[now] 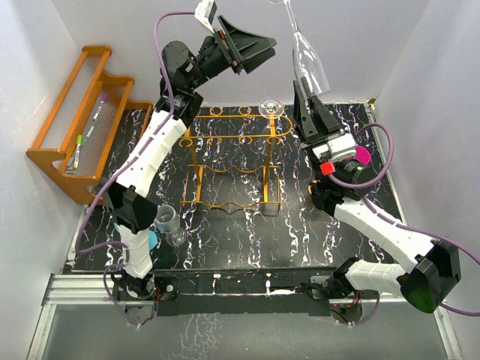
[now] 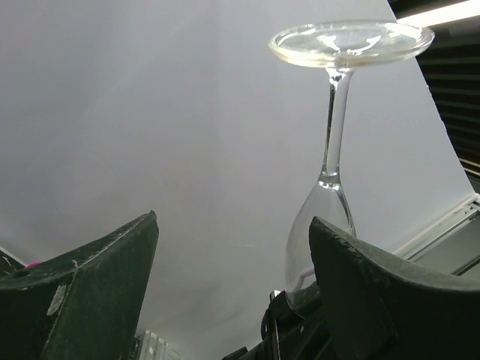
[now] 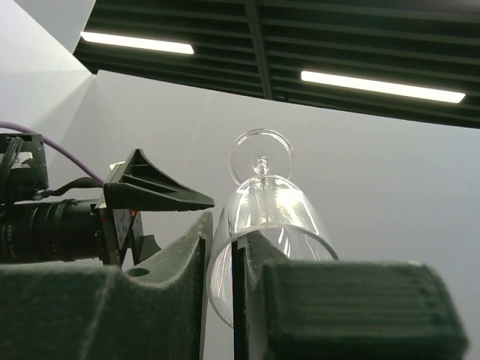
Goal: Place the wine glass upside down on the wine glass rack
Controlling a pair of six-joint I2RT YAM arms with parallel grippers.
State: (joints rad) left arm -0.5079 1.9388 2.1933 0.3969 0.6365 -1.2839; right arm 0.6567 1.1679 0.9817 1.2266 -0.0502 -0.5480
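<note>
The wine glass (image 1: 307, 64) is held upside down, foot up, high above the table's back right. My right gripper (image 1: 309, 97) is shut on its bowl rim; in the right wrist view (image 3: 223, 232) one finger is inside the bowl (image 3: 270, 210) and one outside. My left gripper (image 1: 259, 49) is open and empty, raised to the left of the glass. In the left wrist view (image 2: 234, 225) the glass (image 2: 334, 135) stands beyond its right finger. The orange-gold wire rack (image 1: 232, 161) stands on the table below, between the arms.
A second glass's foot (image 1: 271, 107) sits on the wire rack's back rail. A small glass (image 1: 171, 225) stands on the table by the left arm. A brown wooden stepped rack (image 1: 82, 120) holding thin items stands at the left wall.
</note>
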